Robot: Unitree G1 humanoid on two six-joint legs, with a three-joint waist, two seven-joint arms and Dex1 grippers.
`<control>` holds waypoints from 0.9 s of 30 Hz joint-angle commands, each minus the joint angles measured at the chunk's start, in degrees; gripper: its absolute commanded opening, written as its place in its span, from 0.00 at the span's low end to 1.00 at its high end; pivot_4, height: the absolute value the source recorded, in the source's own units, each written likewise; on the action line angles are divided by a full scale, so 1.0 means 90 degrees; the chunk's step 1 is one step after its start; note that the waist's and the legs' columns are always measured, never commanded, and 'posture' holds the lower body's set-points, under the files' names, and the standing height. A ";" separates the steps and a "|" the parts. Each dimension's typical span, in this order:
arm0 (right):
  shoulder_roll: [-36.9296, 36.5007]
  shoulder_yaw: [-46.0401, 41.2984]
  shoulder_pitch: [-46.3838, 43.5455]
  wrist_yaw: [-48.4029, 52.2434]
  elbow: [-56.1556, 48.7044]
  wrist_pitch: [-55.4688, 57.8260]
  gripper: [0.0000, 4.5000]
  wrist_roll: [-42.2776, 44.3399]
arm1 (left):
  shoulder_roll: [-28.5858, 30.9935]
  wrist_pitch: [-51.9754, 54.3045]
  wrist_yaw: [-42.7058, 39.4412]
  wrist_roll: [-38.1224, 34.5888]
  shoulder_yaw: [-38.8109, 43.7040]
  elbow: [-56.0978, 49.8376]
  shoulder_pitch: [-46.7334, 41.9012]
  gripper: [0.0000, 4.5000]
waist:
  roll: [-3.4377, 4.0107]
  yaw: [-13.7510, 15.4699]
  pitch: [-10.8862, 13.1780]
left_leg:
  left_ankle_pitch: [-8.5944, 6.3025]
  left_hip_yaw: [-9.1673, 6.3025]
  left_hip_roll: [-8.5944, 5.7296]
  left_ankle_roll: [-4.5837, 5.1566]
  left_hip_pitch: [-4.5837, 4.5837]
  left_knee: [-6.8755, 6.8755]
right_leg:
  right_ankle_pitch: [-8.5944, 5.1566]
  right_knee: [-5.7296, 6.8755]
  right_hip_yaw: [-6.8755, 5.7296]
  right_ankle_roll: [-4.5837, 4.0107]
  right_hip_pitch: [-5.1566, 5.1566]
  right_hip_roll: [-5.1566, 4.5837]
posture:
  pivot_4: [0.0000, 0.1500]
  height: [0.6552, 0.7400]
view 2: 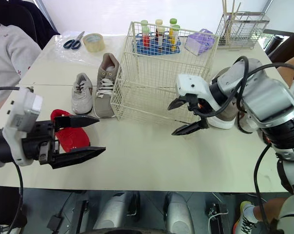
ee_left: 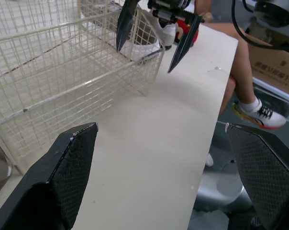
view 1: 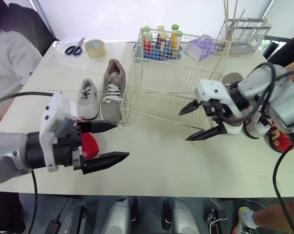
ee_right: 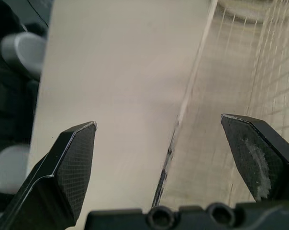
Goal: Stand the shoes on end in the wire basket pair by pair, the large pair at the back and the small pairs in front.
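An empty cream wire basket [view 1: 171,83] stands at mid-table. Left of it lie a large tan shoe [view 1: 114,87] and a small grey shoe [view 1: 87,100], side by side. A small red shoe [view 1: 90,145] lies nearer the front, right beside my open left gripper [view 1: 121,141], which holds nothing. My right gripper [view 1: 183,126] is open at the basket's front right corner, also holding nothing. Behind it sit a second tan shoe [view 2: 229,109] and another red shoe [view 1: 278,139]. The left wrist view looks across the table to the basket [ee_left: 63,81] and the right gripper [ee_left: 154,33].
Behind the basket stand a blue rack of bottles [view 1: 159,41], a purple item [view 1: 200,48] and a wire holder with sticks [view 1: 242,31]. Scissors [view 1: 75,47] and a tape roll [view 1: 95,48] lie at the back left. A person sits at the left; a leg shows at the right.
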 commanded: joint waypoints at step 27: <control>0.0098 -0.0543 0.1034 -0.0266 -0.0590 -0.0536 0.01 -0.1715 | -0.0399 -0.0326 -0.0803 0.1342 -0.0899 0.0303 -0.0241 1.00 | 0.0000 0.0010 -0.0002 | -0.0002 0.0033 0.0028 0.0003 -0.0001 0.0050 | 0.0003 0.0017 0.0034 -0.0004 -0.0003 0.0031 | 1.00 0.97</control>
